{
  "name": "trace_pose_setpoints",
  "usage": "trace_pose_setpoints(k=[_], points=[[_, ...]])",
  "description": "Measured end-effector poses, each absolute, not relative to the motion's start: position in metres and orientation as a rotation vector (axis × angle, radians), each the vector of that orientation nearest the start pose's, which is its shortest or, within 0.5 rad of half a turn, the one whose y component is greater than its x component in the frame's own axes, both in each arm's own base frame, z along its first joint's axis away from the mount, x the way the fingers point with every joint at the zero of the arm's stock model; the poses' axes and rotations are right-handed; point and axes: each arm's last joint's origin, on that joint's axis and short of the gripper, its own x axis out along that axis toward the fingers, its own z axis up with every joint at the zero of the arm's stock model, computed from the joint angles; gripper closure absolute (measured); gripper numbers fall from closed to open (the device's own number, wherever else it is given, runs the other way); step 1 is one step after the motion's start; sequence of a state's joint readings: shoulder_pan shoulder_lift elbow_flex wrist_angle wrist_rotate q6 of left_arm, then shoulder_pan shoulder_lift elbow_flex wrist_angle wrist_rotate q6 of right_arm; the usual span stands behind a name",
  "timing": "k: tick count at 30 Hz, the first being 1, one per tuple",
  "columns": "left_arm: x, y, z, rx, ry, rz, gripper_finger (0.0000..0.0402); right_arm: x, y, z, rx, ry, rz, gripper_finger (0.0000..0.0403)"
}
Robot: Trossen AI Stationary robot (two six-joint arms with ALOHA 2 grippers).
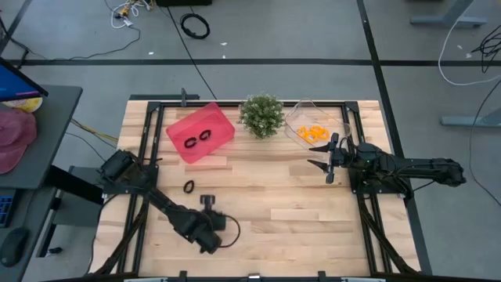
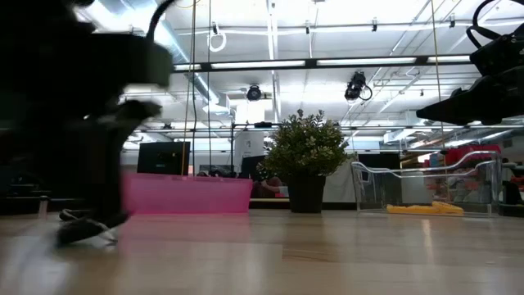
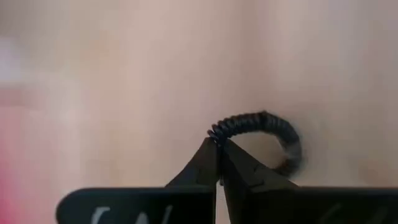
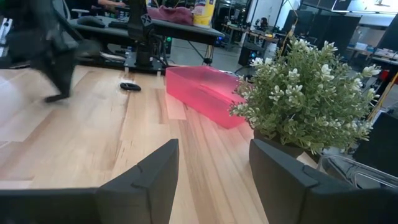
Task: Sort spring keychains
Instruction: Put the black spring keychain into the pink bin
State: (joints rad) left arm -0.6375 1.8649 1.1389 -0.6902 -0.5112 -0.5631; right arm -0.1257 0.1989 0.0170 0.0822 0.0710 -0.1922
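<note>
My left gripper is over the near middle of the table, shut on a black spring keychain. A second black keychain lies flat on the wood just beyond it, also seen in the right wrist view. Two more black keychains lie in the pink tray. Several orange keychains lie in the clear tray. My right gripper hovers open in front of the clear tray, touching nothing; its fingers frame bare wood. My left gripper pinches the black keychain's coil at one spot of the ring between its two fingertips. The rest of the loop curves away past the tips. Whether the ring is clear of the wood cannot be told from the blurred views.
A potted plant stands between the pink and clear trays at the far edge. Black frame rails run along the table's sides. Bare wood spreads across the middle and near right of the table.
</note>
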Motion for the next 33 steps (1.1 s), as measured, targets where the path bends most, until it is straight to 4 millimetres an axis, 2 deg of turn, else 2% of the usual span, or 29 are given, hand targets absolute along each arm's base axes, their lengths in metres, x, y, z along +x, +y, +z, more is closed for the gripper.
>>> trace_pose_setpoints(k=[4, 8, 16, 33], points=[[0.283, -0.189, 0.175, 0.356, 0.838, 0.524, 0.0395, 0.108, -0.016, 0.161, -0.189, 0.118, -0.186, 0.0204], [0.279, -0.195, 0.183, 0.4, 0.695, 0.613, 0.0395, 0.108, -0.016, 0.161, -0.189, 0.119, -0.186, 0.0204], [0.275, -0.175, 0.177, 0.493, 0.682, 0.721, 0.0396, 0.108, -0.016, 0.161, -0.189, 0.118, -0.186, 0.0204], [0.291, -0.104, 0.177, 0.621, 0.806, 0.957, 0.0396, 0.108, -0.016, 0.161, -0.189, 0.118, -0.186, 0.0204]])
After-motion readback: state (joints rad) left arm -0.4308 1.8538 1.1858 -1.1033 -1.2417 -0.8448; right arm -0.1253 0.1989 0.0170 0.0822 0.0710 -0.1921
